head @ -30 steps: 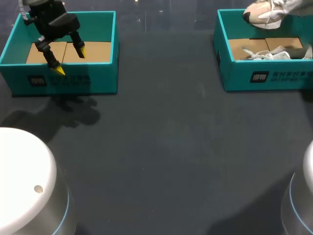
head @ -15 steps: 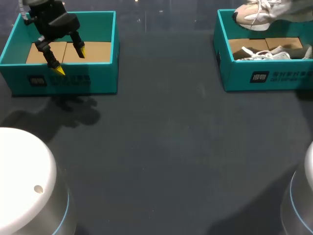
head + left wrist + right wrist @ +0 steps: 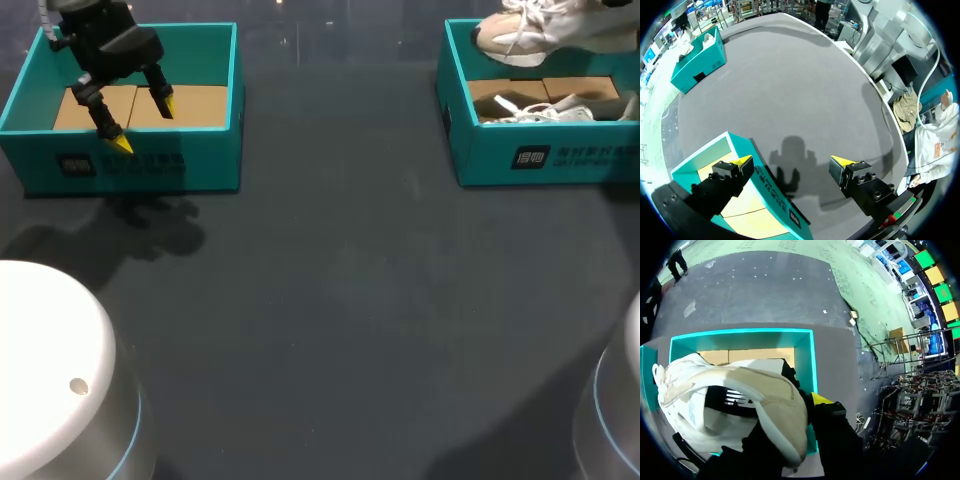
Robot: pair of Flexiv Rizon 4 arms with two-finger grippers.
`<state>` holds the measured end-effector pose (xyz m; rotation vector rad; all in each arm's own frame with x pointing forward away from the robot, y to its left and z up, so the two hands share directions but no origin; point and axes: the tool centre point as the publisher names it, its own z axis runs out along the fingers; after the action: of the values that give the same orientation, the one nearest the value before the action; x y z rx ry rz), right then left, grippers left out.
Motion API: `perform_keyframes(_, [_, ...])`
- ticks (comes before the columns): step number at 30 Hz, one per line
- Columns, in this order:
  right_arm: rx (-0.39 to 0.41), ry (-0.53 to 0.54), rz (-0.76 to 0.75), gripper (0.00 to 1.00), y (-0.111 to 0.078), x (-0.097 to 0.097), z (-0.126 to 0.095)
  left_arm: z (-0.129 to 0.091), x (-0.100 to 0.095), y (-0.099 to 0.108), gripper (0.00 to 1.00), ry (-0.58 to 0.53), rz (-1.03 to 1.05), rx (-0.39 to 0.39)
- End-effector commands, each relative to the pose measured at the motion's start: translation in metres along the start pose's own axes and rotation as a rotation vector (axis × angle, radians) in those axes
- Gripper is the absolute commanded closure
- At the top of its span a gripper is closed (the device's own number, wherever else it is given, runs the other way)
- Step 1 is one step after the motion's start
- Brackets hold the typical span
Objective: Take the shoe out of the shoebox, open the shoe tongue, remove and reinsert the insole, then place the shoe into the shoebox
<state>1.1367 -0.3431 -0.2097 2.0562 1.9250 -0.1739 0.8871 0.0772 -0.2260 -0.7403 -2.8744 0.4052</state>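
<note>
Sneaker (image 3: 528,35), beige and white, hangs over the far part of the right shoebox (image 3: 540,155), lifted clear of its rim, and is being lowered into the box. In the right wrist view the right end effector (image 3: 815,405) shows one yellow tip against the sneaker's heel side while the other is hidden behind the upper. Since nothing else supports the sneaker, I judge it clamped there, a hold that would leave the tongue and insole reachable. A second shoe (image 3: 540,107) with white laces appears to lie on the box floor. The left end effector (image 3: 142,122) hovers with fingers apart over the front wall of the left shoebox (image 3: 200,165), well apart from the work, probably parked while the sneaker goes into the right shoebox
</note>
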Motion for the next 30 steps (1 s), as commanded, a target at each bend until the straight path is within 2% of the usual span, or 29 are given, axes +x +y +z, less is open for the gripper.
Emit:
perform_keyframes(1, [0.019, 0.019, 0.027, 1.0, 0.007, -0.001, 0.027, 0.0, 0.001, 0.0, 0.0, 0.0, 0.001, -0.002])
perform_keyframes(8, [0.028, 0.024, 0.04, 1.0, 0.002, 0.004, 0.041, 0.0, 0.001, 0.0, 0.0, 0.0, 0.001, -0.002])
perform_keyframes(18, [0.055, -0.011, 0.063, 1.0, -0.001, 0.021, 0.06, 0.0, 0.001, 0.0, 0.0, 0.0, 0.001, -0.002])
perform_keyframes(30, [0.076, 0.008, 0.069, 1.0, 0.008, 0.033, 0.096, 0.0, 0.001, 0.0, 0.0, 0.0, 0.001, -0.002])
